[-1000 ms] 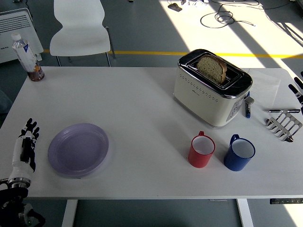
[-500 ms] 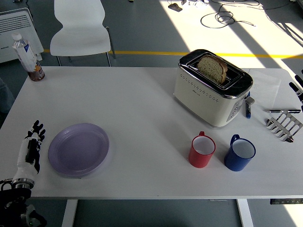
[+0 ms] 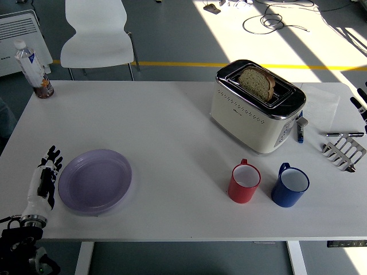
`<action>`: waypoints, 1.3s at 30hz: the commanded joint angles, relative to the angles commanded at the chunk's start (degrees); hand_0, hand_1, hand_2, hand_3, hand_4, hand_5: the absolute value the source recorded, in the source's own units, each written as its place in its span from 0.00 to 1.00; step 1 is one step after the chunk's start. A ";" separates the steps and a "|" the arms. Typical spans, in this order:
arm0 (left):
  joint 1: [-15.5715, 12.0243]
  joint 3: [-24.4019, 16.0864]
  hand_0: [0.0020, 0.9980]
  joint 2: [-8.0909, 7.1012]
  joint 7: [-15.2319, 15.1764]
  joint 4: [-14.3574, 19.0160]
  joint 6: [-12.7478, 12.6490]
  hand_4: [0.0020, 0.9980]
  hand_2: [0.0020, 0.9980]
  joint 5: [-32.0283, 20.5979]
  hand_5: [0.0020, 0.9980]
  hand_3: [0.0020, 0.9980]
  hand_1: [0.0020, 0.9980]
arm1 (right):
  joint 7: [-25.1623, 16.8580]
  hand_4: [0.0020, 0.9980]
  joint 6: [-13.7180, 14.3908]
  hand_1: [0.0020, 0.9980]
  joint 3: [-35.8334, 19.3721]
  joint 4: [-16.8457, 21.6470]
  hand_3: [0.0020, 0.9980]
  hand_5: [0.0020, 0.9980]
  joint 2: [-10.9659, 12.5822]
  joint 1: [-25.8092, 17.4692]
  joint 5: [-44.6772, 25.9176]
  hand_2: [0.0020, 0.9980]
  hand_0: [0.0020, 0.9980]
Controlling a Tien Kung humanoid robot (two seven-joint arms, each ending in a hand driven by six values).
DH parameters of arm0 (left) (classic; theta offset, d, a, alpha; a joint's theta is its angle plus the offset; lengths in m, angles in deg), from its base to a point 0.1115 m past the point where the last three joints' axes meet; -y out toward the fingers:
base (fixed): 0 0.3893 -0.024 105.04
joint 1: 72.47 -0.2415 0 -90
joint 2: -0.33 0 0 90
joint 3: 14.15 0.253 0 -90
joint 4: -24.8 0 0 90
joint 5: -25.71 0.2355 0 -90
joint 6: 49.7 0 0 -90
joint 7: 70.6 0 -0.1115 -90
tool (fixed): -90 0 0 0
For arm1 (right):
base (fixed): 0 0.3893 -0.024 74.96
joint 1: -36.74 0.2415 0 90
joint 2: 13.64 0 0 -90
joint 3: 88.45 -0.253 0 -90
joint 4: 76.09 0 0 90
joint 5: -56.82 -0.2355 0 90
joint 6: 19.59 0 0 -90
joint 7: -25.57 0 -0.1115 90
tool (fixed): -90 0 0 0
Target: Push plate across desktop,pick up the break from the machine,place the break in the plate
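Observation:
A lilac plate [image 3: 95, 181] lies on the white table [image 3: 172, 126] at the near left. My left hand [image 3: 46, 178] is just left of the plate's rim, fingers straight and holding nothing. A cream toaster [image 3: 256, 106] stands at the back right with a slice of brown bread [image 3: 257, 83] sticking up from its slot. Only the fingertips of my right hand [image 3: 360, 107] show at the right edge, spread and empty.
A red mug [image 3: 244, 183] and a blue mug [image 3: 290, 185] stand in front of the toaster. A metal toast rack [image 3: 344, 152], a pen [image 3: 342, 134] and a blue marker [image 3: 300, 130] lie at the right. A bottle [image 3: 33, 69] stands at the far left corner. A white chair [image 3: 98, 34] is behind the table.
My left hand has moved right, up to the plate's left rim. The plate and the right hand have not visibly moved.

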 joint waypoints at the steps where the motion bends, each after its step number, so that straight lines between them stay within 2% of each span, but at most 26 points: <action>1: 0.00 0.13 0.94 -0.03 0.01 0.00 0.04 0.53 1.00 -0.06 1.00 1.00 0.96 | -0.01 0.59 -0.01 0.81 -0.01 0.01 0.80 0.78 0.00 0.03 0.00 0.82 0.84; 9: -0.05 0.94 0.94 0.05 0.09 0.08 0.44 0.53 1.00 -0.69 1.00 0.99 0.96 | -0.04 0.59 -0.02 0.81 0.12 -0.02 0.80 0.78 0.04 -0.24 -0.12 0.83 0.84; 21: -1.56 3.67 0.93 -0.19 -0.17 0.87 0.53 0.53 1.00 -1.76 1.00 0.99 0.96 | -0.07 0.59 -0.10 0.81 0.66 -0.10 0.80 0.78 0.01 -1.31 -0.14 0.83 0.84; 27: -0.99 4.69 0.93 -0.24 -0.19 1.70 0.58 0.53 1.00 -2.32 1.00 0.99 0.96 | -0.09 0.59 -0.08 0.81 0.58 -0.11 0.80 0.78 -0.13 -0.83 -0.11 0.83 0.84; 39: -0.77 9.33 0.93 -0.21 -0.47 2.81 0.70 0.53 1.00 -4.74 1.00 0.99 0.95 | -0.05 0.59 -0.11 0.81 0.79 -0.11 0.80 0.78 -0.18 0.00 -0.04 0.83 0.84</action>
